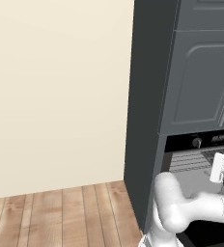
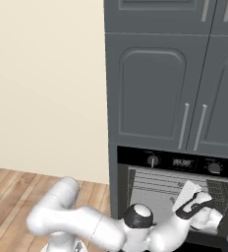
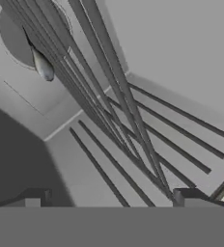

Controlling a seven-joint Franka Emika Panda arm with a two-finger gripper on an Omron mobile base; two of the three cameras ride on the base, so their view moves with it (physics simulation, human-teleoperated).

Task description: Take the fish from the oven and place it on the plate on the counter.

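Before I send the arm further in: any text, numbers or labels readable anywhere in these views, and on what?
Nothing can be read with certainty.
Small display on the oven control strip: light characters, too blurred to read.
Same display in the left base view: also blurred.
Cabinet doors: no markings.

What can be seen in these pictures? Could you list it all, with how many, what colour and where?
oven: one, black, door open, low in the dark cabinet column
oven knobs: two, round, on the control strip beside a small display
wire racks: grey, inside the pale oven cavity
fish: one, slim, grey, beyond the rack wires, far from the hand
cabinet doors: dark grey, panelled, with bar handles, above the oven
wall: cream, left of the cabinets
floor: light wood planks
arm: one, white, reaching into the oven
hand: one, dark fingertips, open, holding nothing
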